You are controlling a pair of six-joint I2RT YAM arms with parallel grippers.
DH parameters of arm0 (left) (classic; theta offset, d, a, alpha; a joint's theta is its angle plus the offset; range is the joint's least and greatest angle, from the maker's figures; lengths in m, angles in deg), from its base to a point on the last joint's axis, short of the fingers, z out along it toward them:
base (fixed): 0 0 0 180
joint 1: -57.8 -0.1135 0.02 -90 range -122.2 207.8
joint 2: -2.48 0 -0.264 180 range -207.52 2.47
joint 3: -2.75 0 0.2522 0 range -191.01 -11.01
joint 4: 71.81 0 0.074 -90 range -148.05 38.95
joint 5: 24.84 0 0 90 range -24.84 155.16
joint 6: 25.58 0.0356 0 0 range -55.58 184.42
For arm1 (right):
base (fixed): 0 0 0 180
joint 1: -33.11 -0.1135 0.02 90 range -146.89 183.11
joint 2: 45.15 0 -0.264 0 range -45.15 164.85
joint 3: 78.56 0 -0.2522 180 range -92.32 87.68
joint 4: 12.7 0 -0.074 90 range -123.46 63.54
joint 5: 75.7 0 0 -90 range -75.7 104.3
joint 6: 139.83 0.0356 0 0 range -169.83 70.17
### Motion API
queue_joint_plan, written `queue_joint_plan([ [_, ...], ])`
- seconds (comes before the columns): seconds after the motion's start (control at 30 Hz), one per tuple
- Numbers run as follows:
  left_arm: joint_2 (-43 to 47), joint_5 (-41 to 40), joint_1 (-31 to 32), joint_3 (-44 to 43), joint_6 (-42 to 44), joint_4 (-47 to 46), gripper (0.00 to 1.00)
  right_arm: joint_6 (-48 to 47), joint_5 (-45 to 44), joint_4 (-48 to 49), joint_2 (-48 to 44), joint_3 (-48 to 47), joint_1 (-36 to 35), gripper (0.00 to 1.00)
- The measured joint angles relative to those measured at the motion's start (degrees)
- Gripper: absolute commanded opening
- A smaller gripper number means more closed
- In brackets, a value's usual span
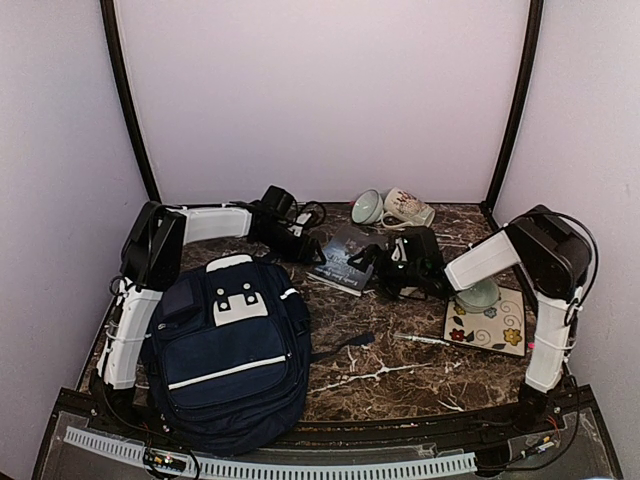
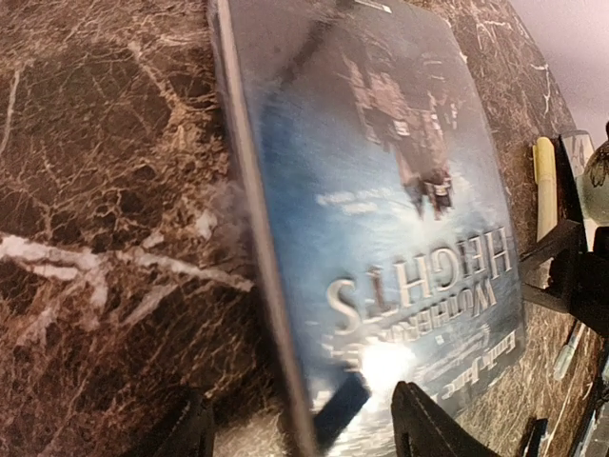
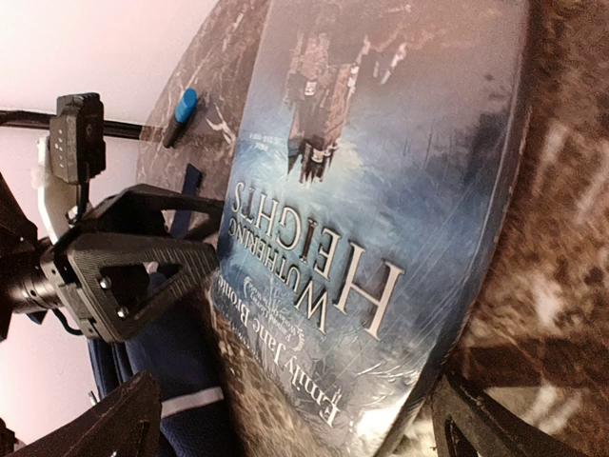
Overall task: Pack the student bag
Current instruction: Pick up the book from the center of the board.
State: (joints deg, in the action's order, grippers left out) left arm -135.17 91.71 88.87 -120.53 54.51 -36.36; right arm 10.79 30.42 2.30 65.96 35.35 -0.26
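The student bag (image 1: 230, 350), navy with white trim, lies flat at the front left, and its blue fabric (image 3: 171, 381) shows in the right wrist view. A blue paperback, "Wuthering Heights" (image 1: 343, 258), lies on the marble behind it. My left gripper (image 1: 306, 248) reaches the book from the left. In its wrist view the jaws (image 2: 304, 433) stand open, straddling the book's (image 2: 381, 190) page edge. My right gripper (image 1: 380, 262) comes from the right, open wide (image 3: 295, 433), with the book's (image 3: 381, 171) near end between its fingers (image 3: 485, 428).
A mug (image 1: 408, 208) and a bowl (image 1: 367, 207) lie at the back. A floral tile (image 1: 490, 325) with a pale green dish (image 1: 478, 295) sits at the right, a pen (image 1: 435, 341) beside it. A yellow marker (image 2: 544, 186) lies past the book.
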Motion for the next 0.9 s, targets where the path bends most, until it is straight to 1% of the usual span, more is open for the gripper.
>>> queue_joint_plan([
  [0.1, -0.83, 1.27, 0.24, -1.03, -0.17, -0.22, 0.65, -0.09, 3.06, 2.62, 4.22, -3.93, 0.11, 0.93],
  [0.17, -1.09, 0.94, 0.07, -1.46, -0.2, -0.24, 0.64, -0.11, 4.76, 5.14, 5.29, -3.93, 0.46, 0.92],
  [0.3, -1.2, 1.73, -0.33, -1.44, -0.57, -0.63, 0.62, 0.92, 8.92, 13.62, 7.04, -1.44, 1.66, 0.89],
  [0.4, -1.22, 3.21, -0.7, -0.44, -1.44, -2.27, 0.61, 1.49, 10.56, 17.29, 7.3, 0.35, 1.86, 0.86],
  [0.5, -0.98, 5.7, -1.09, 1.62, -2.47, -6.08, 0.61, 1.92, 12.26, 19.85, 7.3, 2.16, 1.77, 0.82],
  [0.7, -0.59, 7.98, -1.6, 3.78, -4.04, -9.99, 0.61, 2.21, 16.68, 27.21, 6.99, 5.33, 1.46, 0.83],
  [0.77, -0.5, 8.55, -1.57, 4.2, -4.44, -10.51, 0.6, 0.52, 16.59, 27.15, 5.6, 6.27, 1.07, 0.83],
  [0.9, 0.2, 10.16, -1.55, 6.16, -5.88, -12.57, 0.59, -4.79, 14.64, 22.95, 0.44, 6.4, 0.11, 0.84],
])
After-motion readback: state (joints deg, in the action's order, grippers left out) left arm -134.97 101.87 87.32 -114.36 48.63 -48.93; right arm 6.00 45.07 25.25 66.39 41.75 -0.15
